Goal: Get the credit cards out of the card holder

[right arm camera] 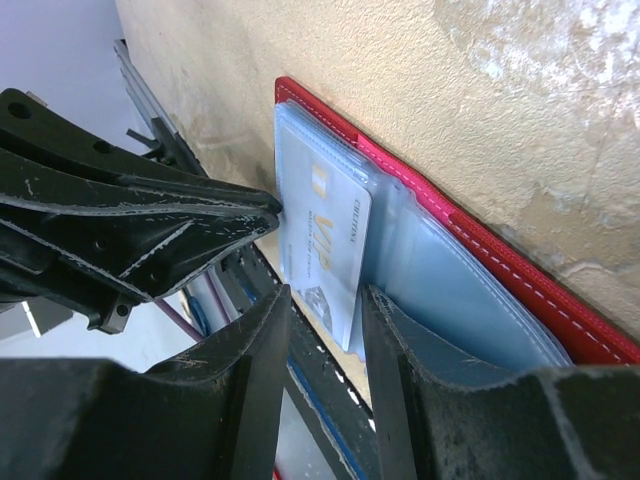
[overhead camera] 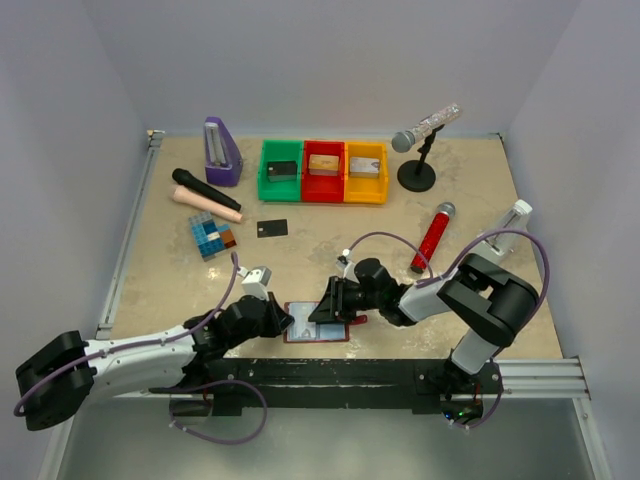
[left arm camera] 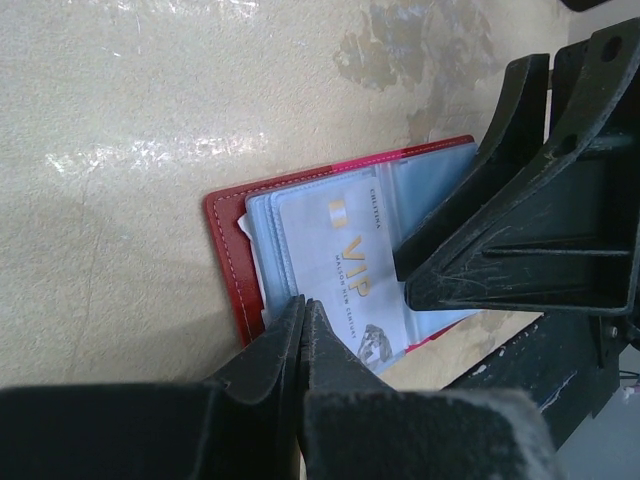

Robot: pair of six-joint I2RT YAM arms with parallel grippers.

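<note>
The dark-red leather-like folding card holder point(overhead camera: 303, 324) lies open at the bench's point(overhead camera: 300, 265) 6 o'clock edge. The left gripper point(overhead camera: 284, 322), jaws closed, rests its tips on the holder's 9 o'clock edge. The right gripper point(overhead camera: 320, 312) reaches in from 3 o'clock, jaws partly apart astride a silvery-grey VIP card point(left arm camera: 340, 270) sticking out of a pale pocket; I cannot tell whether they pinch it. A thin black card point(overhead camera: 271, 228) lies on the bench toward 12 o'clock.

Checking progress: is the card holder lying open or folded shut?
Open: the card holder lies spread flat on the table, with its clear pockets and a silvery VIP card face up.
</note>
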